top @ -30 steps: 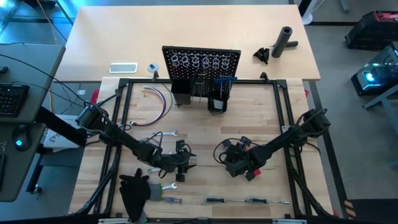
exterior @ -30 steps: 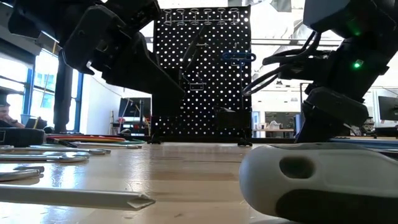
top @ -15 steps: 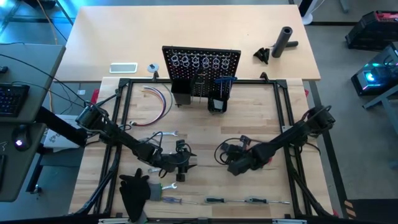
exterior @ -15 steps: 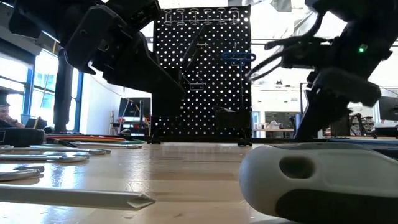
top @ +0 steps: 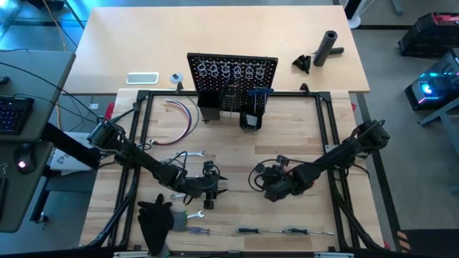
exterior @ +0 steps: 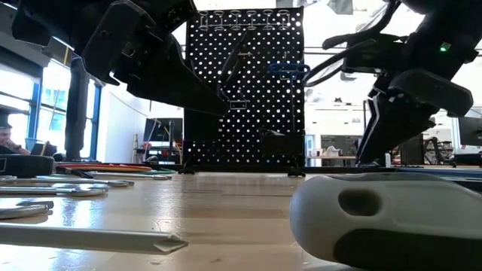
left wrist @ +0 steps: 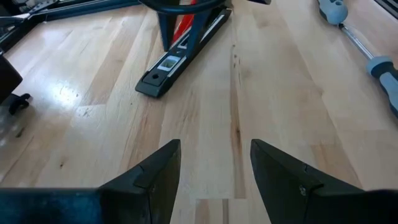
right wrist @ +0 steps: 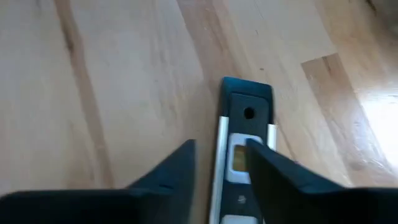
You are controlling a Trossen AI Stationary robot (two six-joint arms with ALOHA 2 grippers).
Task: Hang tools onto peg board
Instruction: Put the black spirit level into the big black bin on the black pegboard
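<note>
Peg board (top: 232, 84) upright at the table's far edge, a blue-handled tool (top: 259, 92) already hung — most tools remain flat. Right gripper (right wrist: 221, 165) straddles the level (right wrist: 242, 149), grasp not discernible; left gripper (left wrist: 214, 165) gapes empty — wrenches (top: 188, 156) and screwdrivers (top: 247, 231) await.

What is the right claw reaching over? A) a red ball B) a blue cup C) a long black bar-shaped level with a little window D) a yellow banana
C: the right claw sits over the long black bar-shaped level lying on the wooden table.
</note>
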